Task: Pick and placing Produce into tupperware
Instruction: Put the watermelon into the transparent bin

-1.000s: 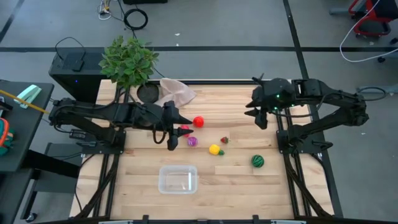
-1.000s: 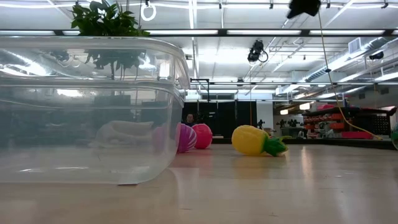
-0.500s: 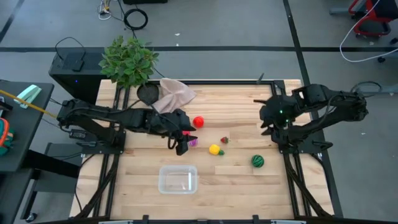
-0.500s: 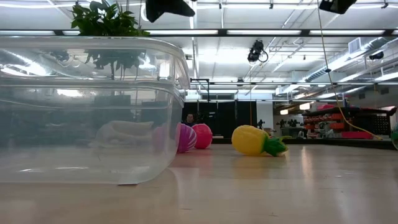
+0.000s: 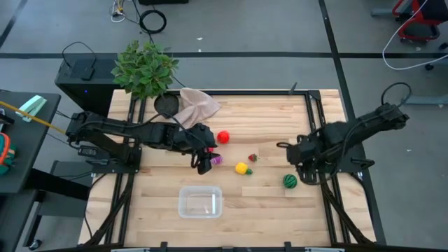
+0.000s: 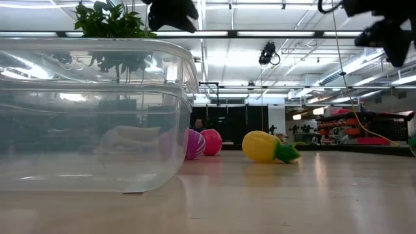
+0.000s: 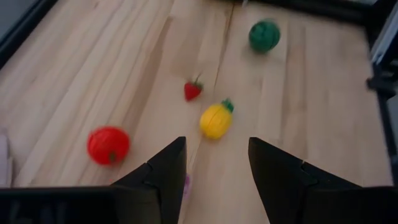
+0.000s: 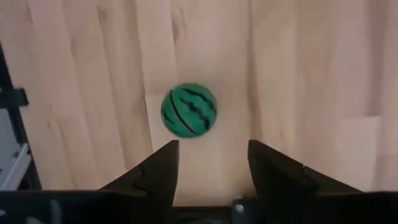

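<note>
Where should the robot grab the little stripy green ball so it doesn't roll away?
Around its widest middle, coming straight down from above. The striped green ball is round and sits alone on the bare wooden table, so any pair of opposite sides should work. The right hand hangs open above it, so it looks best placed; the left hand is over by the yellow fruit.

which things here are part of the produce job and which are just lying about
Part of the job: clear tupperware; red tomato; purple piece; yellow pineapple; strawberry; green striped ball; left gripper and right gripper, both open.

Lying about: potted plant; beige cloth.
</note>
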`<state>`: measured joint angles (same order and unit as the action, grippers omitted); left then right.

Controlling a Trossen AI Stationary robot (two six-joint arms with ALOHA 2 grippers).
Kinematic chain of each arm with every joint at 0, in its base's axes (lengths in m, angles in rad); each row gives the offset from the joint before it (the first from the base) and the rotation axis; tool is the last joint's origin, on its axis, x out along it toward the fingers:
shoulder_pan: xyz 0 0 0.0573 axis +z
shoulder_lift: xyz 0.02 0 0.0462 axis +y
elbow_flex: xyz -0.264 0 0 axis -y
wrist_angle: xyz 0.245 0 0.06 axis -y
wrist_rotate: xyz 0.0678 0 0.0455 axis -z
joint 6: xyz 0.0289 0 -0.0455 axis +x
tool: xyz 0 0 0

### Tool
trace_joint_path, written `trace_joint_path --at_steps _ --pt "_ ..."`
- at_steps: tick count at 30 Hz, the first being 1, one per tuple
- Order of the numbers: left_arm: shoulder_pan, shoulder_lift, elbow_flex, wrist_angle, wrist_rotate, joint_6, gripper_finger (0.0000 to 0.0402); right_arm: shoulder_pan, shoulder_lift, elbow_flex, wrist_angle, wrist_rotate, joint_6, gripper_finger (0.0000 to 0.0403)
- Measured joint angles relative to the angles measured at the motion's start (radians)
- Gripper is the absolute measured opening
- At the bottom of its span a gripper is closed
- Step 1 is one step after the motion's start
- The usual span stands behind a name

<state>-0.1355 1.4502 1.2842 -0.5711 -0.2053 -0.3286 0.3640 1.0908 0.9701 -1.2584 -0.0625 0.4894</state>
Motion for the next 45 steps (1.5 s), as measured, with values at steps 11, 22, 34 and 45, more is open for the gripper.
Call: trace_joint_path --at_steps 11,22,34,45 --pt "0.004 0.0 0.0 -0.082 0.0 0.038 0.0184 0.104 0.021 -0.139 0.223 -0.013 0.009 0.0325" --pt "0.031 0.0 0.0 -0.113 0.0 0.063 0.0188 0.157 0.172 -0.172 0.249 -0.013 -0.04 0.0394" --pt "0.032 -0.001 0.0 -0.12 0.0 0.059 0.0189 0.17 0.335 -0.172 0.312 0.095 -0.047 0.0399" --pt "0.031 -0.001 0.0 -0.12 0.001 0.044 0.0184 0.171 0.404 -0.172 0.374 0.057 -0.099 0.0398"
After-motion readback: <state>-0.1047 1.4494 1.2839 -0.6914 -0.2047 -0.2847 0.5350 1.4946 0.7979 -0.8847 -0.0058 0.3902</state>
